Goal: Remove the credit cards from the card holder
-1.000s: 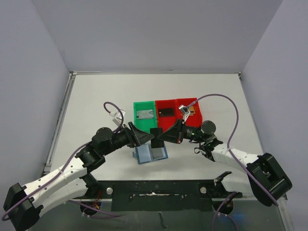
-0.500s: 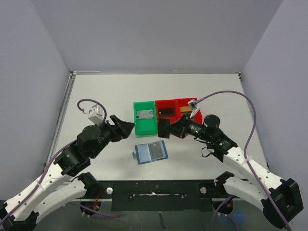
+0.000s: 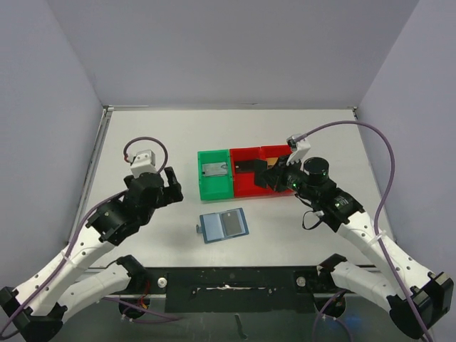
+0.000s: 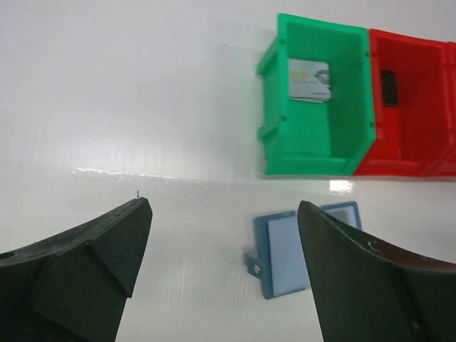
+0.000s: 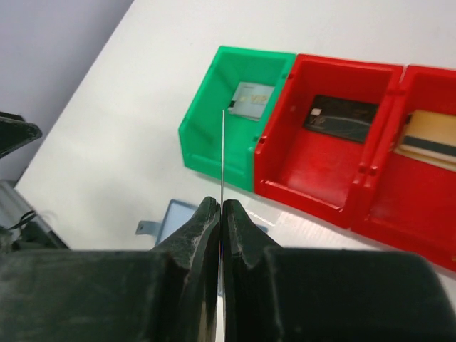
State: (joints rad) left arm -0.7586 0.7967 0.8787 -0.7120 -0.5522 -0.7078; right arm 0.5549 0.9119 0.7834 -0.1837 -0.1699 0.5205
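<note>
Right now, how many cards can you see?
4: one in the green bin, one in each red bin, one pinched in the right hand; the card holder may hide more.

Bright, even light from overhead.
Glare streaks the white table just near of the green bin; shadows soft, faint.
</note>
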